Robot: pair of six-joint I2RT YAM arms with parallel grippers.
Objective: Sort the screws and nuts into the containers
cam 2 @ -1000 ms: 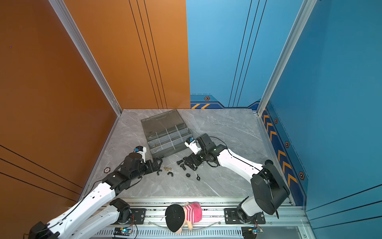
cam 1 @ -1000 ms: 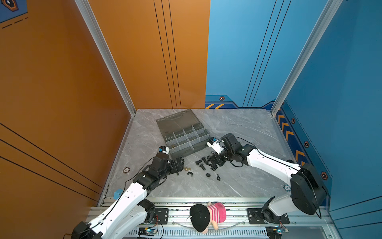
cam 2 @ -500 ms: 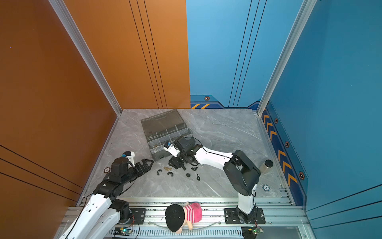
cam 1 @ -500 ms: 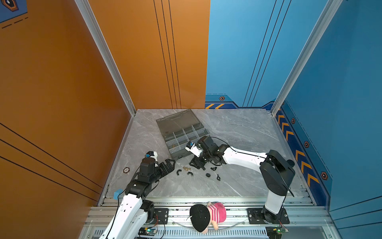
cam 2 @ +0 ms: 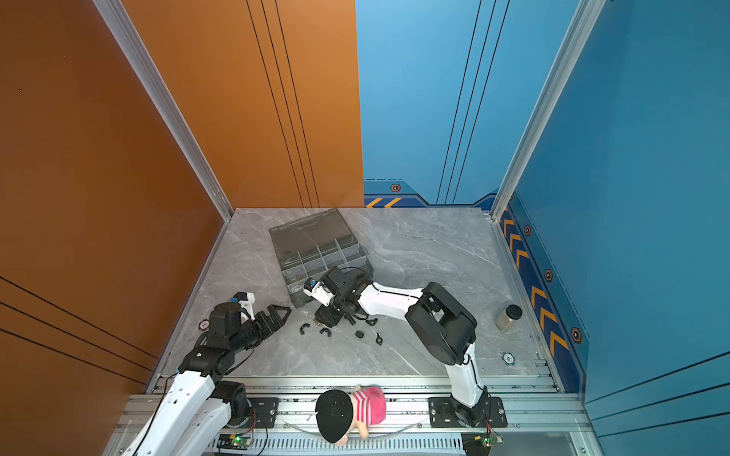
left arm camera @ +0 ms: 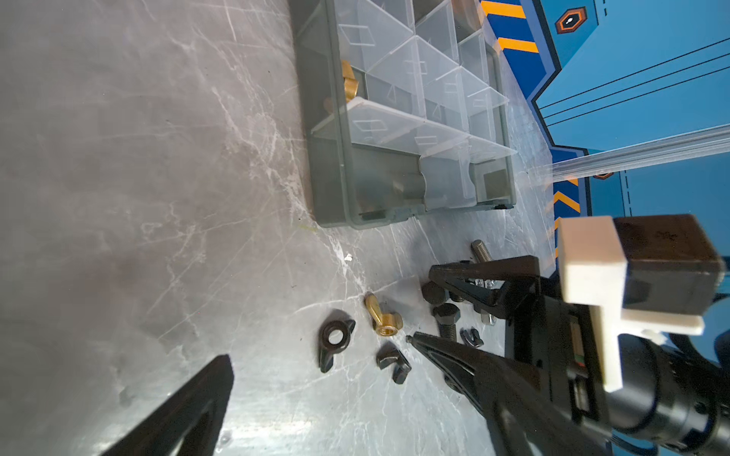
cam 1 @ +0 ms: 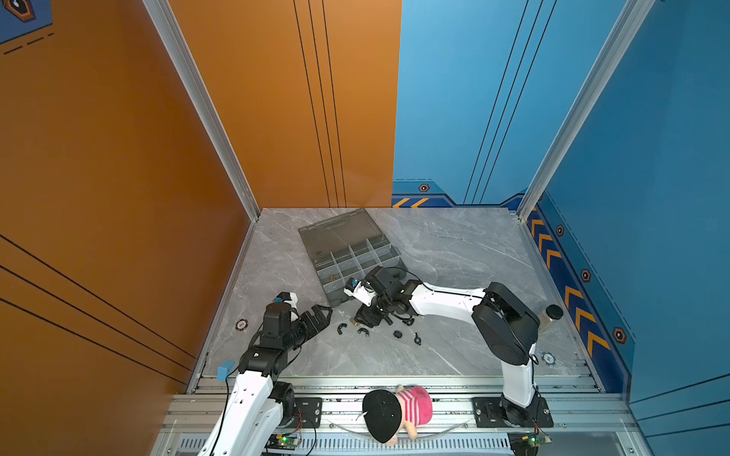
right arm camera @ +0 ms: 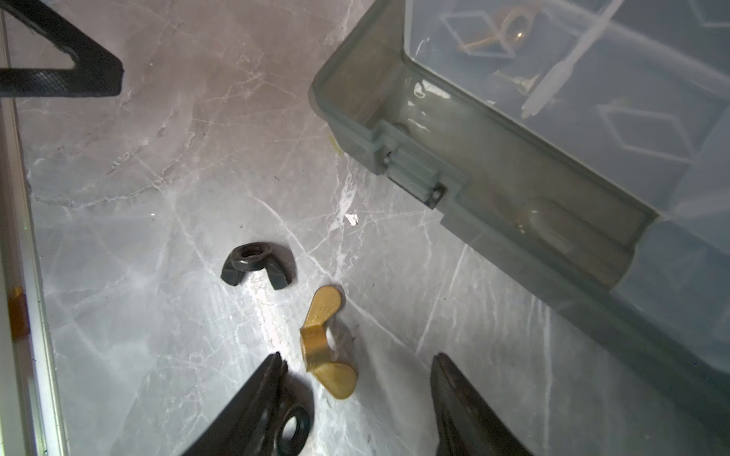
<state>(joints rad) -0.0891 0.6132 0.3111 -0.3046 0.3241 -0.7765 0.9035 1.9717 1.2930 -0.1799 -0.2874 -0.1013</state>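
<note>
Brass wing nut [right arm camera: 326, 343] lies flat on surface [right arm camera: 158, 197], nr centre, just off front corner of case [right arm camera: 513, 189]. R jaws open, one either side of it, not gripping. Black wing nut [right arm camera: 256, 264] just beside. 2nd brass nut [left arm camera: 349, 81] sits in an end cell of case. L jaws wide open, empty, twd surface's left edge.

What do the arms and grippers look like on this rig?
Both the left arm and right arm have white link shells, black joints, loose black cables. The left gripper and right gripper are black with hollow triangular fingers; white wrist bracket.
</note>
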